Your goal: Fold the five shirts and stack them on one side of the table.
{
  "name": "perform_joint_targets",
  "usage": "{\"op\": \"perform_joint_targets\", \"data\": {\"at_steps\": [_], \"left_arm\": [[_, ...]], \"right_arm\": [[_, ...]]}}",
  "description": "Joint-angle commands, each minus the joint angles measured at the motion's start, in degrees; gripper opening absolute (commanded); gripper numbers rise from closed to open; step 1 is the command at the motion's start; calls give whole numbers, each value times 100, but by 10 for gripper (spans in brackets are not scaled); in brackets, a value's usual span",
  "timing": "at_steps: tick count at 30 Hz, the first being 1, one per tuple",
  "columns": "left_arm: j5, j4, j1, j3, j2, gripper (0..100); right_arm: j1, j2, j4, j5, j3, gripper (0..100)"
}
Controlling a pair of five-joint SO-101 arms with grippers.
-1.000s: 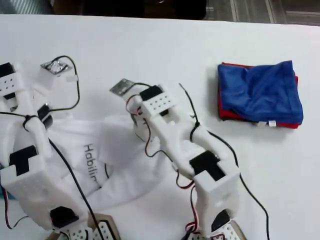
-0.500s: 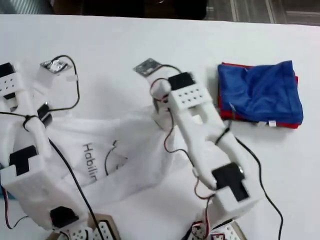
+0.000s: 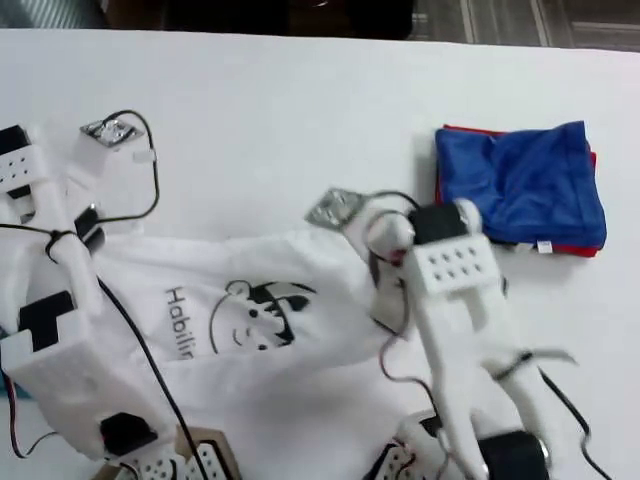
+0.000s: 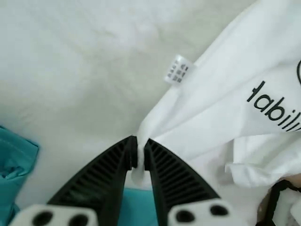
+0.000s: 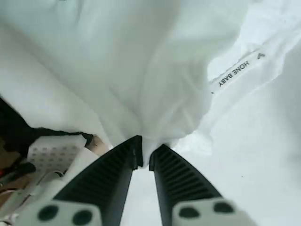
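Note:
A white shirt [image 3: 250, 310] with a black cartoon face and lettering lies spread across the front middle of the table. My left gripper [image 4: 139, 153] is shut on one edge of the white shirt [image 4: 225, 103], near its small label [image 4: 178, 71]. My right gripper [image 5: 145, 157] is shut on a bunched fold of the white shirt [image 5: 131, 70], held taut. In the high view the right arm [image 3: 450, 290] stands at the shirt's right end and the left arm [image 3: 50, 250] at its left end. A folded stack, blue shirt [image 3: 520, 180] over a red one [image 3: 455, 228], sits at the right.
Teal cloth [image 4: 16, 160] lies on the table beside my left gripper. The white table [image 3: 300, 90] stretches bare behind the arms. Cables run along both arms. The folded stack lies just right of the right arm's wrist.
The right arm has swung rightward toward the folded stack, pulling the white shirt with it. The shirt has gone from bunched to stretched flat, baring its printed face. The left arm kept still.

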Motion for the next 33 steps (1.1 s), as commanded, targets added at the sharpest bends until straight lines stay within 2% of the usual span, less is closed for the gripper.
{"op": "perform_joint_targets", "data": {"at_steps": [1, 6, 14, 16, 21, 26, 27, 30, 33], "left_arm": [[-18, -53, -35, -22, -316, 26], [-18, -53, -44, -22, -316, 26], [-18, -53, -44, -22, -316, 26], [-18, -62, -44, -22, -316, 26], [-18, -62, -44, -22, -316, 26], [-18, -62, -44, -13, -316, 26], [-18, -62, -44, -13, -316, 26], [-18, -53, -44, -13, -308, 26], [-9, -9, -44, -13, -308, 26]], "right_arm": [[418, -989, 136, 923, 255, 20], [884, -2097, 136, 1837, 237, 21], [936, -3785, 145, 1187, -26, 24], [963, -4048, 154, 1187, 79, 60], [1385, -4286, 145, 826, 475, 247], [1613, -4233, 13, 659, 167, 276], [1613, -4215, -259, 387, 141, 276], [1596, -3793, -1473, -1073, 202, 276], [1218, -2404, -2440, -1987, 202, 276]]}}
